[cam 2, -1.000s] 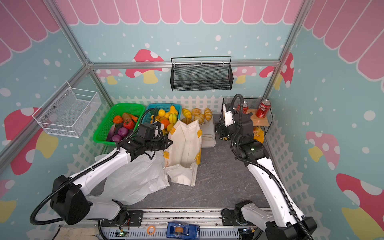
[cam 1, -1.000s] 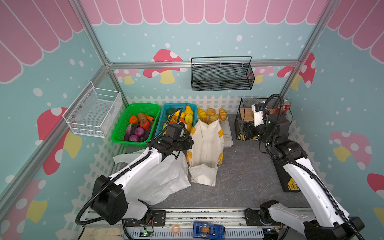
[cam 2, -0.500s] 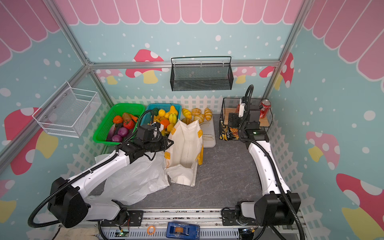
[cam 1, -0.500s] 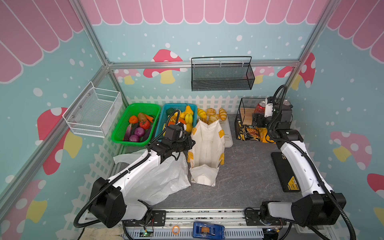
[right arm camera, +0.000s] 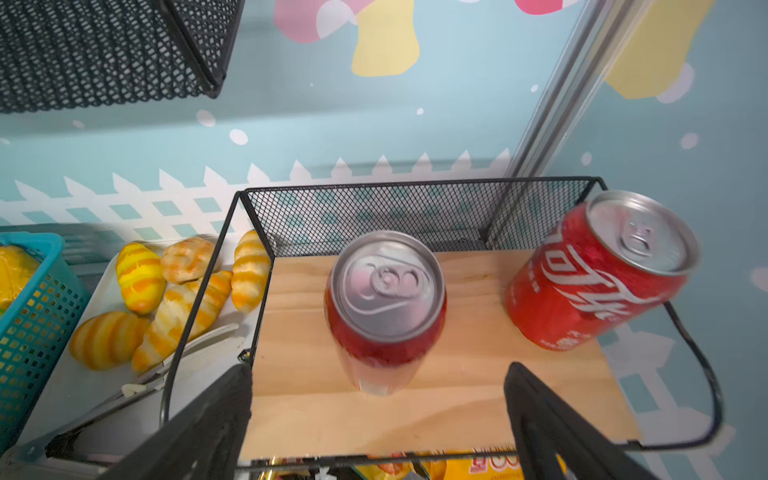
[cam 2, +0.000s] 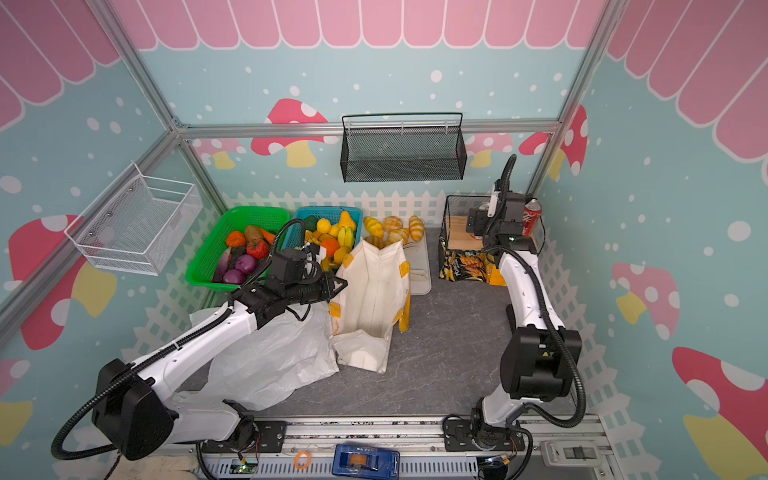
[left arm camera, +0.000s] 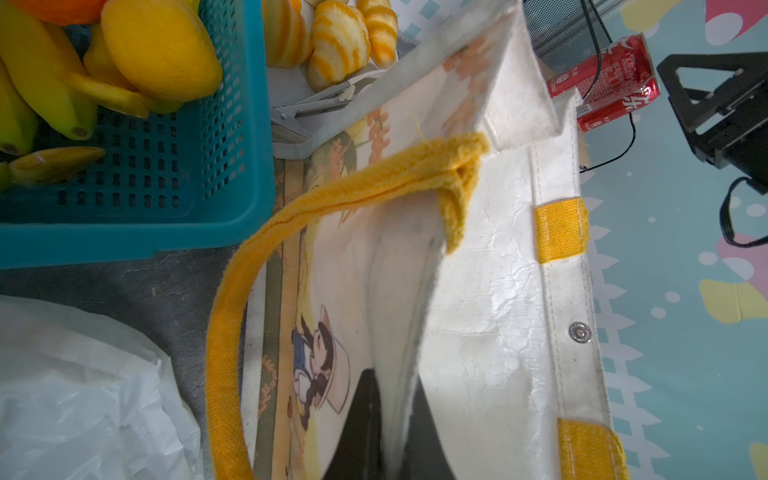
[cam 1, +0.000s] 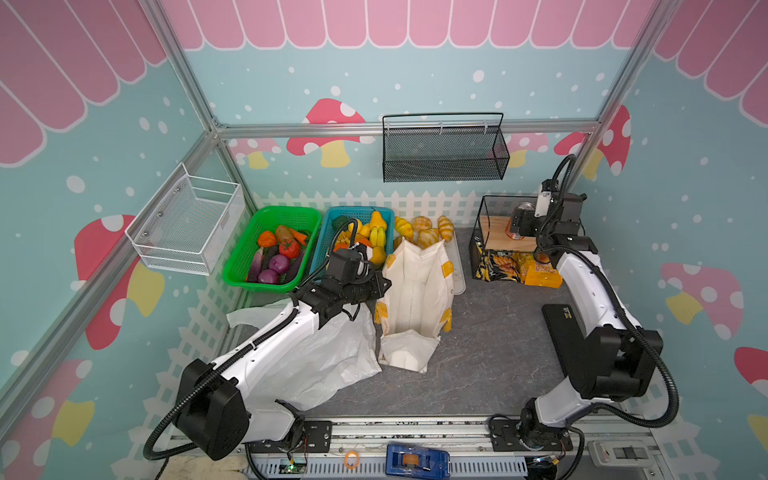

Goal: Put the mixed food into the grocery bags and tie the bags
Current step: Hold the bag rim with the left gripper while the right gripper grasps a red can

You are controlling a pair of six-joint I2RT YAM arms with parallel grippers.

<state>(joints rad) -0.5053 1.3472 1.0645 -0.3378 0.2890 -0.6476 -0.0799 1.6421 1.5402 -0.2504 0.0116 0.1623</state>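
Cans: near can upright on shelf, just ahead of right gripper, in line with the gap, untouched; far can off to one side, outside the jaws.
Right gripper: spread wide, empty.
Left gripper: pinching tote wall.
Plastic bag: on counter, under left arm.

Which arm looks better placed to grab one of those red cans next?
The right. The right gripper is open, facing the nearer can on the wooden shelf. The left gripper is clamped on the tote, far from that shelf, probably holding it open.
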